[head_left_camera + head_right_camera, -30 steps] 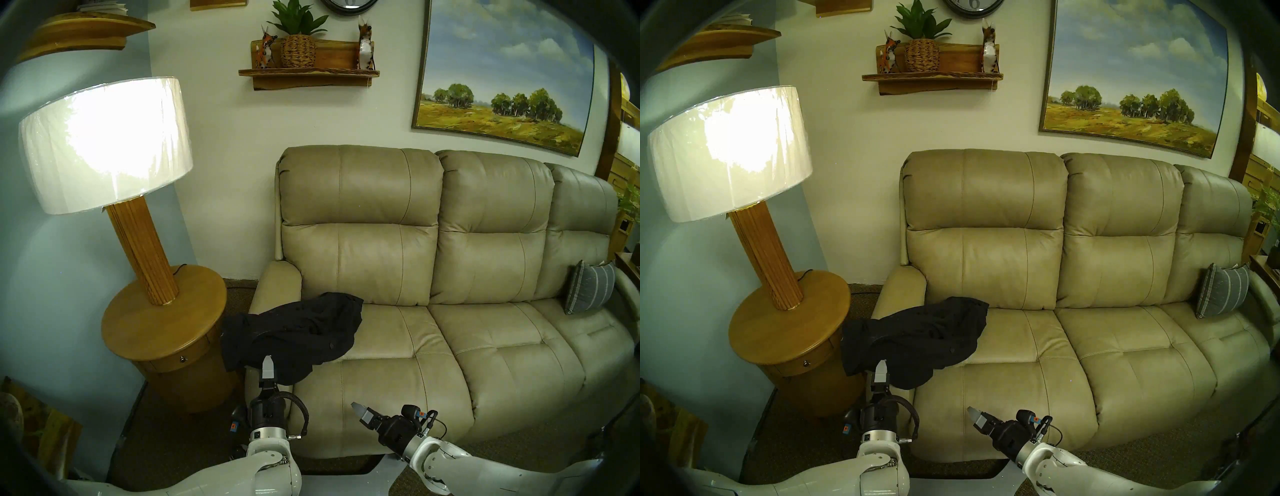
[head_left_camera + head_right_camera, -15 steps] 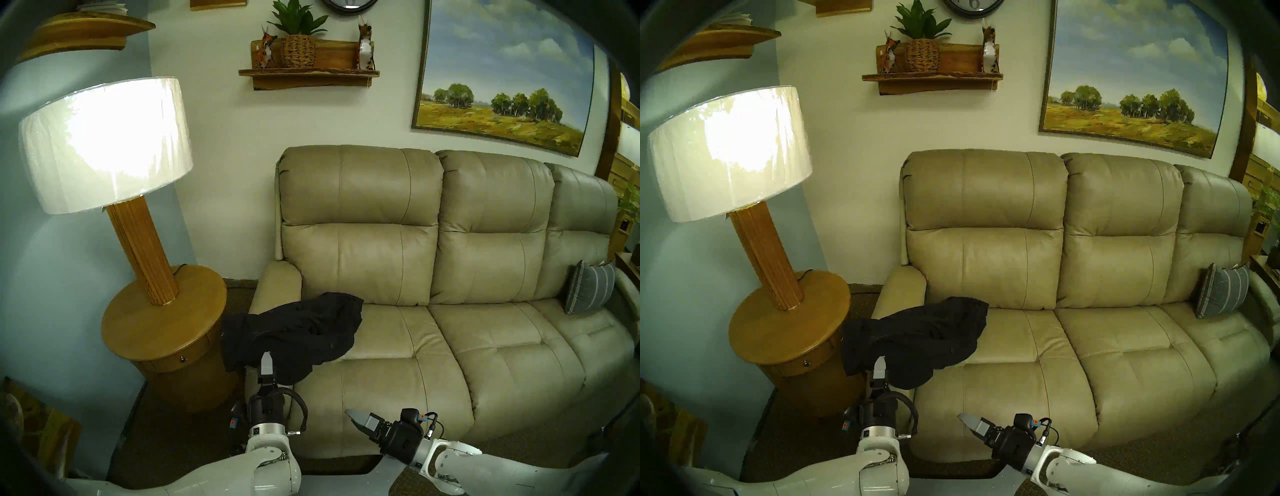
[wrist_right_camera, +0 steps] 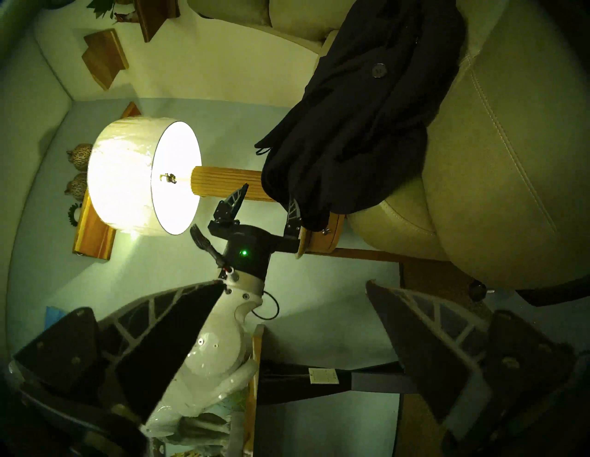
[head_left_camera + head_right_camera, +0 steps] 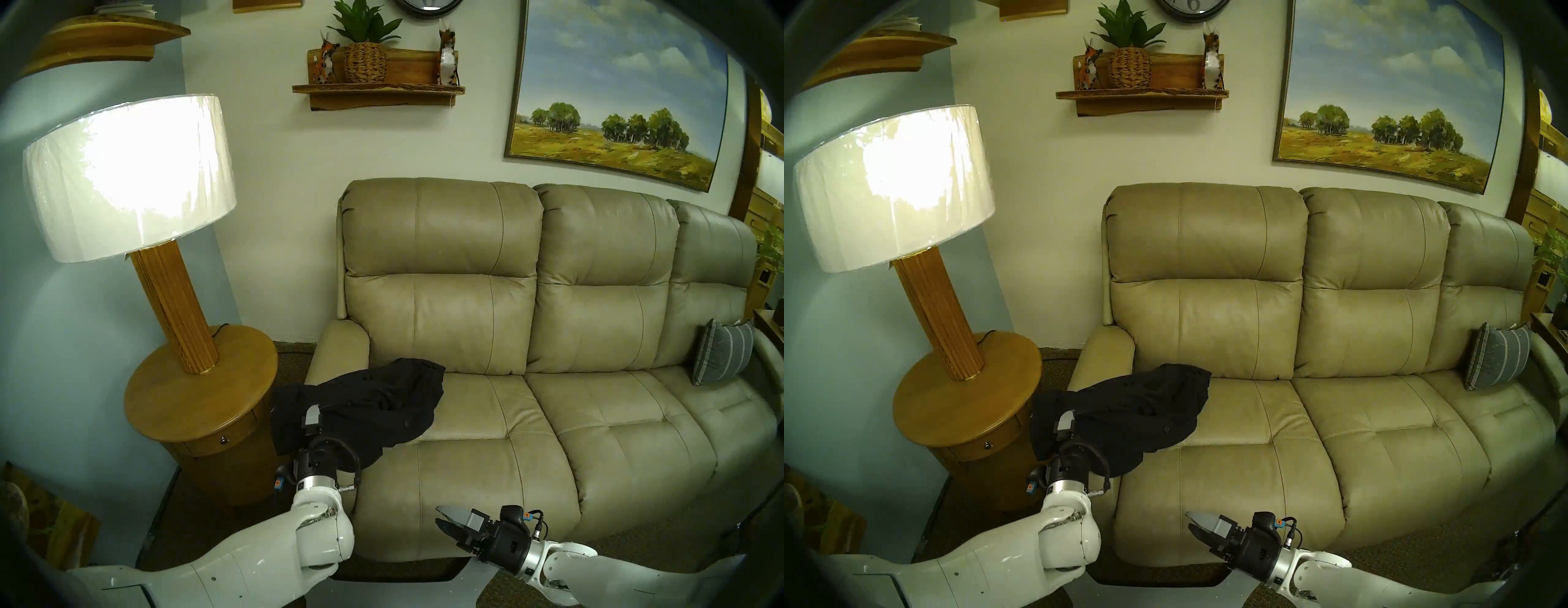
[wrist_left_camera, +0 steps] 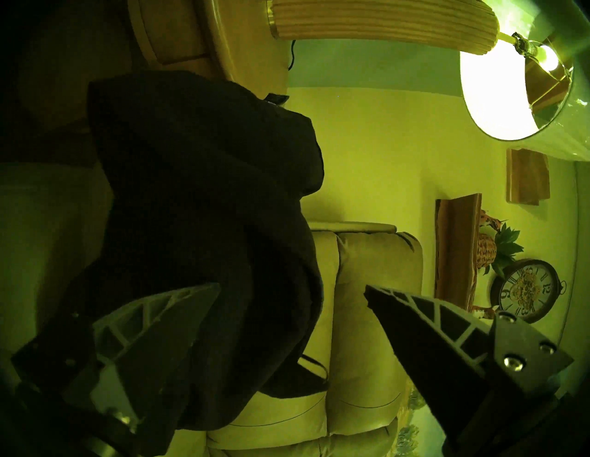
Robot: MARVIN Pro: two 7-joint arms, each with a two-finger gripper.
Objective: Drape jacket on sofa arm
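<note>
Already the black jacket (image 4: 365,407) lies across the sofa arm (image 4: 339,352) at the left end of the beige sofa (image 4: 551,297). One part spills right onto the nearest seat cushion, another hangs down the arm's left outer side toward the round wooden side table (image 4: 199,403), and the near edge droops over the arm's rounded front. The far part of the armrest is bare leather.

The left gripper (image 4: 312,418) is raised at the near left part of the jacket, pointing away from the robot. Its jaws are spread wide apart, as the left wrist view and the right wrist view both show. One finger is against the hanging fabric and the other stands clear of it on the lamp side. No cloth is pinched between them.

The right gripper (image 4: 445,520) hovers low in front of the sofa's near face, well apart from the jacket, pointing left. Its jaws are parted and hold nothing.

A lit lamp (image 4: 127,178) with a ribbed wooden stem stands on the side table. A grey striped pillow (image 4: 721,356) sits at the far right end of the sofa.
</note>
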